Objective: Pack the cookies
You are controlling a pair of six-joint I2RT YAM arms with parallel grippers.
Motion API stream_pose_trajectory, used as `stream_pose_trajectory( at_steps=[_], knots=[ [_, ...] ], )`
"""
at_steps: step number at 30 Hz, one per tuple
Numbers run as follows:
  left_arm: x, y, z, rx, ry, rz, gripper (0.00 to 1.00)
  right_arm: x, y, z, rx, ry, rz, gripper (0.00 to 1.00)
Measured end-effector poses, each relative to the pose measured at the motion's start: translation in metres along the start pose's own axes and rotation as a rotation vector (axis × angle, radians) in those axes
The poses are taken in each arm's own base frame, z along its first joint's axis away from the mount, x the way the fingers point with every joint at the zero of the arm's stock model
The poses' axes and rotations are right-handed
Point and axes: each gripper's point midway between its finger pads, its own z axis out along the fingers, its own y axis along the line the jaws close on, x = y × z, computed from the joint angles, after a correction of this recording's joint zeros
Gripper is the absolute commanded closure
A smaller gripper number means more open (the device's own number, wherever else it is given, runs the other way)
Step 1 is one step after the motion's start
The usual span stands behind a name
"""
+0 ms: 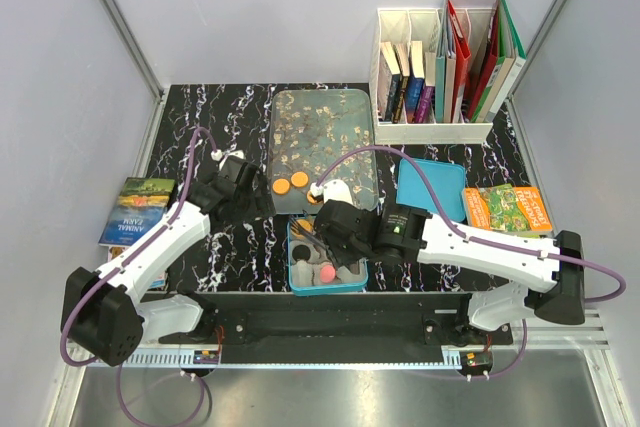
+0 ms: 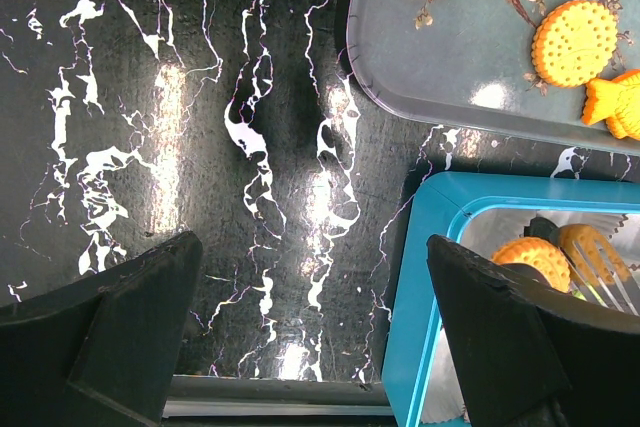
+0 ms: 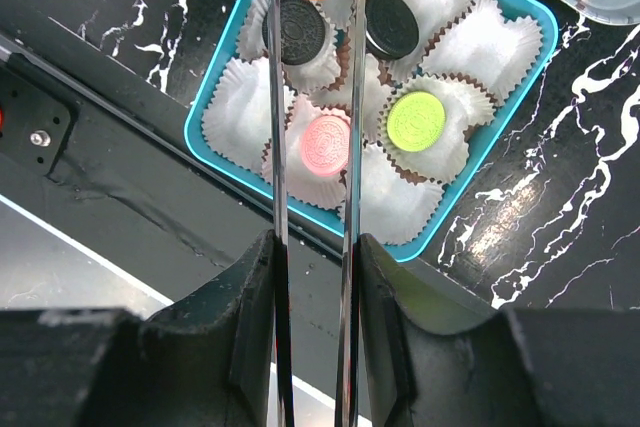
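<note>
Orange fish-shaped cookie [image 2: 618, 107] on tray [image 2: 450, 77]: distinct in left wrist view only.

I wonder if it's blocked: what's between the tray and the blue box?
Just a bare strip of marble table separates tray and blue box; the left wrist view shows it.

From high above the near edge, we look down on the whole table [image 1: 200, 112], far edge at the top. Our left wrist view hovers close over the marble, facing down, catching the tray [image 2: 460, 67] and the teal box [image 2: 420, 287]. Our right wrist view stares down the tongs [image 3: 277, 97] into that box; both show its orange cookie [image 2: 522, 259].
</note>
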Motion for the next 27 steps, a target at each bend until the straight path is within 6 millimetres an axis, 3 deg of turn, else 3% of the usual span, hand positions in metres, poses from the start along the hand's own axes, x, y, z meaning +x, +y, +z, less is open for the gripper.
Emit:
stream_pose_trajectory(
  at_steps=[5, 10, 17, 21, 27],
  knots=[
    [0.0, 0.0, 0.0, 0.0, 0.0, 0.0, 0.01, 0.0031, -0.0034, 0.0034, 0.016, 0.004, -0.008, 0.99],
    [0.0, 0.0, 0.0, 0.0, 0.0, 0.0, 0.01, 0.0026, -0.0062, 0.0051, 0.032, -0.001, -0.014, 0.75],
    [0.0, 0.0, 0.0, 0.0, 0.0, 0.0, 0.01, 0.0019, -0.0048, 0.0083, 0.032, -0.003, -0.015, 0.5],
    [0.0, 0.0, 0.0, 0.0, 0.0, 0.0, 0.01, 0.0008, -0.0037, 0.0091, 0.029, -0.007, -0.015, 0.43],
    [0.0, 0.0, 0.0, 0.0, 0.0, 0.0, 0.01, -0.0007, -0.004, 0.0094, 0.031, -0.014, -0.013, 0.41]
  ],
)
